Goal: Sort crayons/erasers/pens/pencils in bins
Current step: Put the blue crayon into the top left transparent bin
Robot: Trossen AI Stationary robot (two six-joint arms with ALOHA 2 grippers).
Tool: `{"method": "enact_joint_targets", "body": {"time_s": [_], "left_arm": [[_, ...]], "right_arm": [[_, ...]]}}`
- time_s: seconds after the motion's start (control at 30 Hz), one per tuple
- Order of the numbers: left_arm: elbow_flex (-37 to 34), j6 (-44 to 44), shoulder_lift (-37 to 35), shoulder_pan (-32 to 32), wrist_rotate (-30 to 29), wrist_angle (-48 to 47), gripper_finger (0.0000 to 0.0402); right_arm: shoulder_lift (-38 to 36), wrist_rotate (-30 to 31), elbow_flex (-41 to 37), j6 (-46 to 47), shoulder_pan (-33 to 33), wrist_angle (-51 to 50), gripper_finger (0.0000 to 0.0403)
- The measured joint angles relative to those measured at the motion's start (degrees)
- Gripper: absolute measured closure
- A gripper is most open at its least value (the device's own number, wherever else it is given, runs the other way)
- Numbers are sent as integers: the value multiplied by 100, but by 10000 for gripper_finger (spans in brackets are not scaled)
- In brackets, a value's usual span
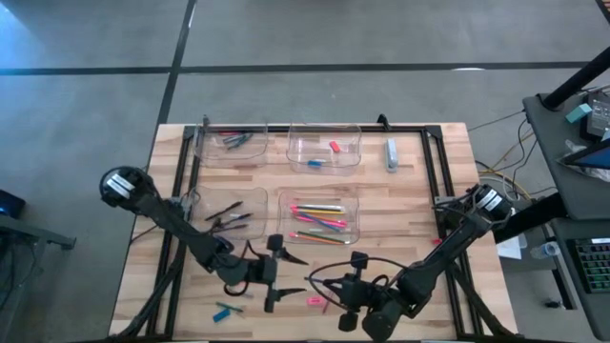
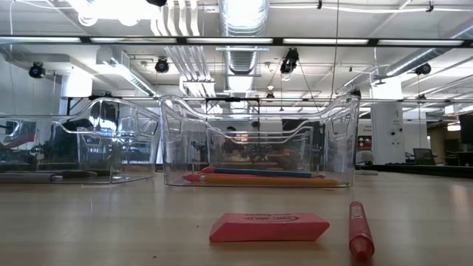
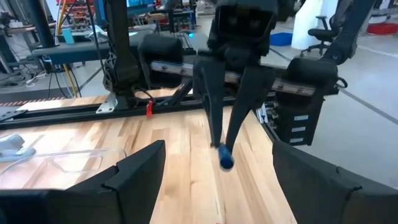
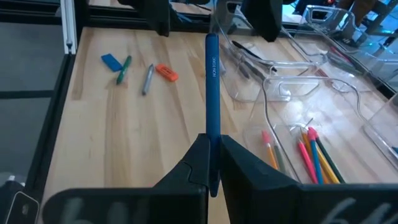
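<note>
Left gripper (image 1: pixel 271 274) sits high over the near part of the surface (image 1: pixel 419 205), fingers spread wide with nothing between them. Just beside it, toward the near-left corner, we've got a few loose bits lying flat: a blue eraser (image 4: pixel 112 61), a green crayon (image 4: pixel 124 69), a grey stick (image 4: pixel 147 79) and a small orange piece (image 4: pixel 166 73).

Moving right, the right gripper (image 4: pixel 211 165) is pressed together on a long blue pen (image 4: pixel 212 81), pinching it at one end so the rest pokes straight out toward the left gripper. From the left wrist we see that pen's blue tip (image 3: pixel 224 160) hanging below the pinched fingers.

On the surface between the two grippers there's a pink eraser (image 2: pixel 268 227) lying flat and a red crayon (image 2: pixel 360 229) near it, apart from each other.

Farther back are the four clear bins. Far left bin (image 1: pixel 232 146) has some dark pens, the far middle one (image 1: pixel 324 148) has a pink eraser and a blue one. Nearer left bin (image 1: pixel 229 215) holds dark pens, and the nearer middle bin (image 1: pixel 320 219) has the bright pencils in it. A pale blue-grey oblong thing (image 1: pixel 391 153) lies outside, right of the far bins.
</note>
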Motion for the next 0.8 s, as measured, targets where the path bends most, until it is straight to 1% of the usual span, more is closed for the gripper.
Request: {"method": "enact_joint_targets", "body": {"time_s": [0.37,0.43,0.57,0.8], "left_arm": [[125,-15,258,68,17,5,124],[144,-15,270,79,17,0,129],[159,-15,270,80,17,6,160],[157,-13,270,80,16,7,240]], "right_arm": [[2,0,-8,0,-9,4,390],[3,0,-8,0,-9,4,390],[4,0,-13,0,-9,4,390],[4,0,-17,0,-9,4,390]]}}
